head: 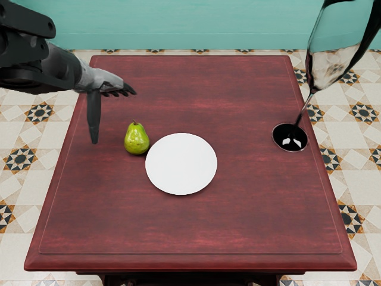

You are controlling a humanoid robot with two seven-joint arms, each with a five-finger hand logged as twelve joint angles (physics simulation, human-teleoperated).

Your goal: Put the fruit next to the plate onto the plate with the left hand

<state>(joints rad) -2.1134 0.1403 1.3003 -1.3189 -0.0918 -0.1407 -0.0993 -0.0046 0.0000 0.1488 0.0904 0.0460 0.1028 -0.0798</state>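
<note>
Head view: the pear (136, 138) is seen standing upright on the table (238, 226), just beside the plate (181, 163) at its 10 o'clock, not on it. The left hand (102, 87) is held apart from the pear at its 11 o'clock, fingers spread, nothing grasped. A dark glass (331, 44) is set at the plate's 3 o'clock.

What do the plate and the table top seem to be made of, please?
The plate looks like white ceramic or plastic: plain and matte, without shine, so it stays open which. The table looks like dark red stained wood: faint grain streaks, a satin finish and a moulded edge.
</note>
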